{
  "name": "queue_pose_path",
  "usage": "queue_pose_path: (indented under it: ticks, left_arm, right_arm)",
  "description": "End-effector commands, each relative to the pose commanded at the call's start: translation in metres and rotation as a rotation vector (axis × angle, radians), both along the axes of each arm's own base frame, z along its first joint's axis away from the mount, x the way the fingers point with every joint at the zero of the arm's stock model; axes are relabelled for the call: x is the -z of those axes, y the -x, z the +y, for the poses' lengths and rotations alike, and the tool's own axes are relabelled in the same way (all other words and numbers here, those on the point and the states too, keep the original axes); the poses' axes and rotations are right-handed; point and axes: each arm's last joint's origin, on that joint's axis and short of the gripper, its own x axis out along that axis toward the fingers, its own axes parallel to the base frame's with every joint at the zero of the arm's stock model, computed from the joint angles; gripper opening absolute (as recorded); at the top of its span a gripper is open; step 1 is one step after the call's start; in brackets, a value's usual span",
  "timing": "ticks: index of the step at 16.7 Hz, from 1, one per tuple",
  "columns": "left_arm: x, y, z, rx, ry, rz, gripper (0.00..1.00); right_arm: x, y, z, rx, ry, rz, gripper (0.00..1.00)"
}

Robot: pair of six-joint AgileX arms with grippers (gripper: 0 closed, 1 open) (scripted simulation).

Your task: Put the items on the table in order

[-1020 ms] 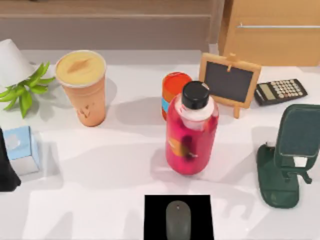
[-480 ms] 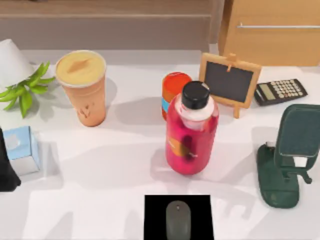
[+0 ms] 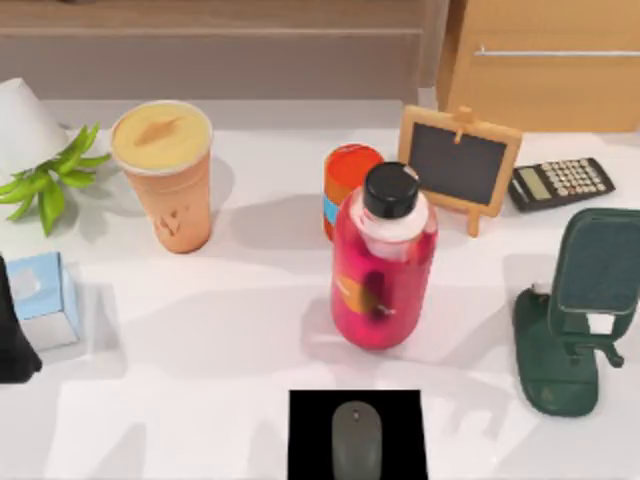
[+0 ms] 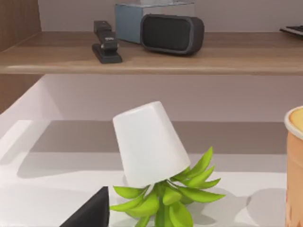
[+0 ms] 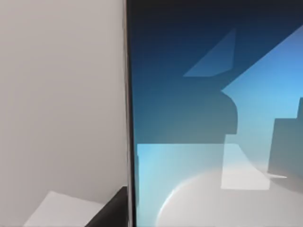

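Note:
The small grey mouse point(image 3: 357, 438) lies on a black pad point(image 3: 306, 420) at the table's front edge. At the back left stands the tall orange cup point(image 3: 165, 178) with its tan lid. The light blue tissue box point(image 3: 45, 298) sits at the far left, with my left gripper point(image 3: 12, 335) as a black shape right beside it at the view's edge. In the right wrist view the smartphone's pale blue screen point(image 5: 213, 123) is very close over the white table point(image 5: 61, 94), and a dark piece of my right gripper point(image 5: 111, 210) shows at its edge.
A red bottle point(image 3: 383, 265) with a black cap stands mid-table, an orange can point(image 3: 348, 178) behind it. A small chalkboard point(image 3: 460, 165), a calculator point(image 3: 560, 183) and a green phone stand point(image 3: 575, 315) occupy the right. A tipped white-potted plant point(image 3: 40, 150) lies at the back left.

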Motion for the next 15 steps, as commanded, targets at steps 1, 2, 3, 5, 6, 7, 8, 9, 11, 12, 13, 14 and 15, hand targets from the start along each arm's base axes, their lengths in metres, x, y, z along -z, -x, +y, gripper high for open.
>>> queue_pose_path:
  ticks: [1, 2, 3, 5, 6, 7, 8, 9, 11, 12, 13, 14, 15]
  left_arm:
    - [0.000, 0.000, 0.000, 0.000, 0.000, 0.000, 1.00]
    - [0.000, 0.000, 0.000, 0.000, 0.000, 0.000, 1.00]
    - [0.000, 0.000, 0.000, 0.000, 0.000, 0.000, 1.00]
    - [0.000, 0.000, 0.000, 0.000, 0.000, 0.000, 1.00]
    - [0.000, 0.000, 0.000, 0.000, 0.000, 0.000, 1.00]
    - [0.000, 0.000, 0.000, 0.000, 0.000, 0.000, 1.00]
    - [0.000, 0.000, 0.000, 0.000, 0.000, 0.000, 1.00]
    - [0.000, 0.000, 0.000, 0.000, 0.000, 0.000, 1.00]
    - [0.000, 0.000, 0.000, 0.000, 0.000, 0.000, 1.00]
    - [0.000, 0.000, 0.000, 0.000, 0.000, 0.000, 1.00]
    - [0.000, 0.000, 0.000, 0.000, 0.000, 0.000, 1.00]
    - [0.000, 0.000, 0.000, 0.000, 0.000, 0.000, 1.00]
    - [0.000, 0.000, 0.000, 0.000, 0.000, 0.000, 1.00]
  right_arm:
    - [0.000, 0.000, 0.000, 0.000, 0.000, 0.000, 0.00]
    - [-0.011, 0.001, 0.002, 0.008, -0.004, -0.015, 0.00]
    - [-0.012, 0.001, 0.002, 0.010, -0.006, -0.013, 0.00]
    - [-0.020, 0.000, 0.001, 0.009, -0.004, -0.015, 0.00]
    - [-0.024, 0.000, 0.002, 0.008, -0.004, -0.015, 0.00]
    - [-0.027, 0.000, 0.002, 0.009, -0.006, -0.013, 0.00]
    - [-0.030, 0.000, 0.002, 0.009, -0.006, -0.012, 0.00]
    - [-0.035, 0.000, 0.002, 0.008, -0.005, -0.013, 0.00]
    - [-0.041, 0.001, 0.002, 0.008, -0.004, -0.015, 0.00]
    - [-0.041, 0.001, 0.002, 0.008, -0.004, -0.015, 0.00]
    - [-0.041, 0.001, 0.002, 0.008, -0.004, -0.015, 0.00]
    - [-0.039, 0.001, 0.002, 0.009, -0.007, -0.010, 0.00]
    - [-0.039, 0.000, 0.002, 0.009, -0.006, -0.011, 0.00]
